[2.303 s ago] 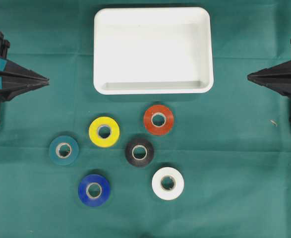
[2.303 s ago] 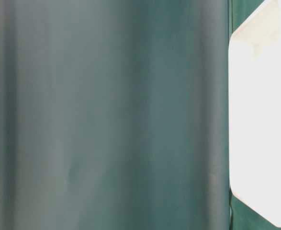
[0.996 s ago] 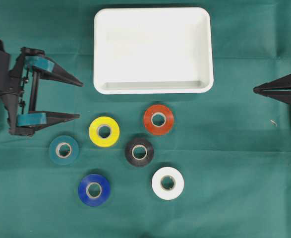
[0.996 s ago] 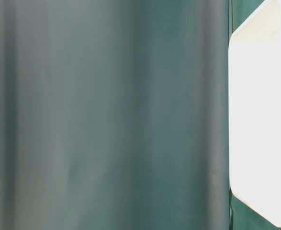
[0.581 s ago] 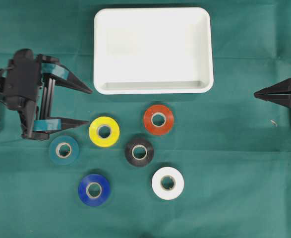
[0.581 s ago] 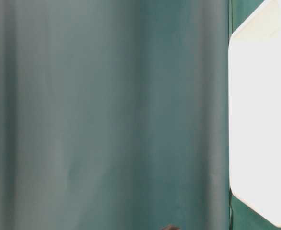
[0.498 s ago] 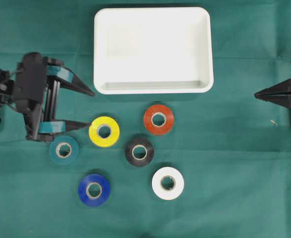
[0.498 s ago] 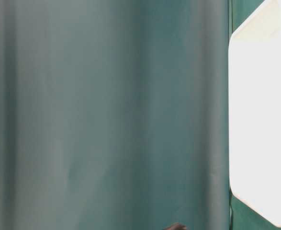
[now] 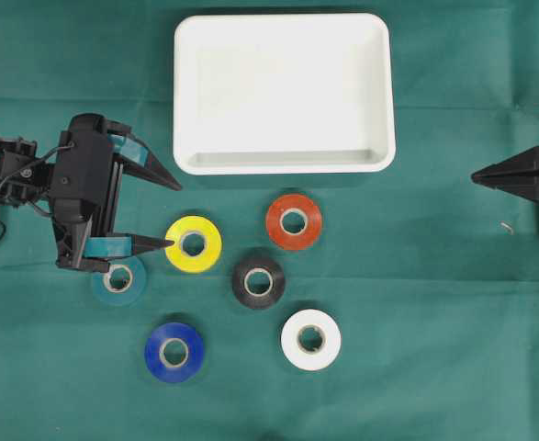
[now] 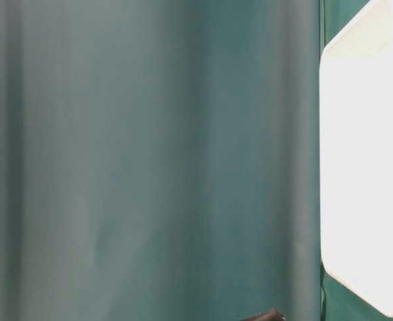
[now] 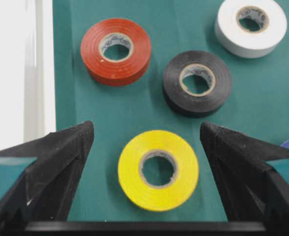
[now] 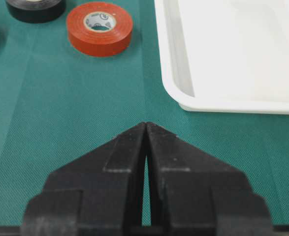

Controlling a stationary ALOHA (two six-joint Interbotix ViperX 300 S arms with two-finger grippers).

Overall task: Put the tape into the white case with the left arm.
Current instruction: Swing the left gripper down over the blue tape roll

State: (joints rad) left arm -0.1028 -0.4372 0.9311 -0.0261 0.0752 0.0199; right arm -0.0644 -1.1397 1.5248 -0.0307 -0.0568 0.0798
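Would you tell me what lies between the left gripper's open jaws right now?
The yellow tape roll lies flat on the green cloth between the left gripper jaws, touching neither; the left wrist view shows it best.

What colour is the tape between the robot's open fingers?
Yellow tape, clearest in the left wrist view.

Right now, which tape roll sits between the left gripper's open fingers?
The yellow roll, framed by the left gripper; the red roll, black roll and white roll lie beyond.

print inside the red tape's core (image 12: 99, 20) – faint, unreadable
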